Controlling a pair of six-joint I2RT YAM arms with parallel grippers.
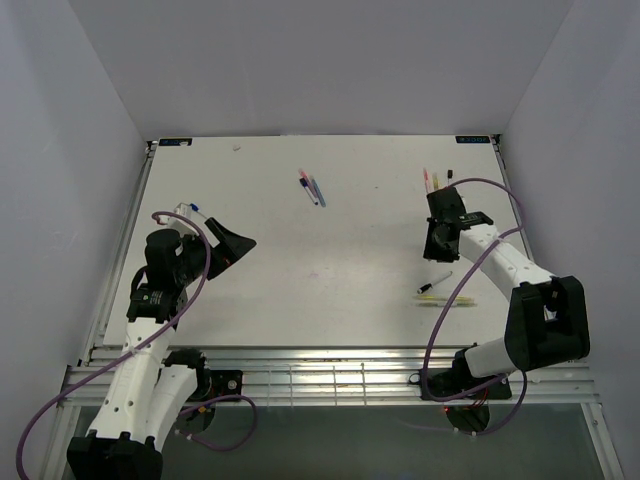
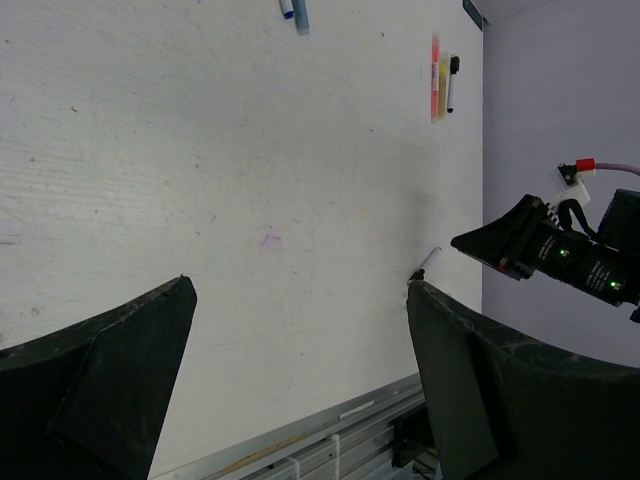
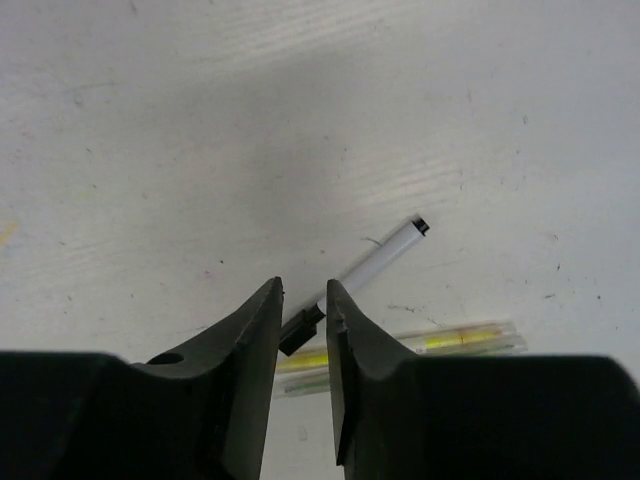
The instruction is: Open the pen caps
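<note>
— How does the right gripper [image 3: 304,290] stand?
— Its fingers are drawn close, with a narrow slit between them, and nothing is clamped. In its wrist view the slit lines up with the black cap [image 3: 300,330] at lower centre. The top view shows the gripper at centre right and that pen lying just below it in the frame, apart from it.
— Which pen is that?
— The white pen [image 3: 375,258]. It slants from lower centre up toward the right of the wrist view, with the cap on its lower-left end. Just below it lies a yellow pen [image 3: 440,340], nearly level. Both are flat on the table [image 1: 330,270].
— And the left gripper [image 2: 298,285]?
— Spread wide and holding nothing, at the left of the top view.
— Where are the other pens?
— The pink and blue pens [image 1: 312,187] lie together at upper centre of the top view. Three pens [image 1: 436,180] lie at upper right, just above the right gripper. The left pens [image 1: 187,210] lie at the left, beside that arm. Their caps are too small to judge.
</note>
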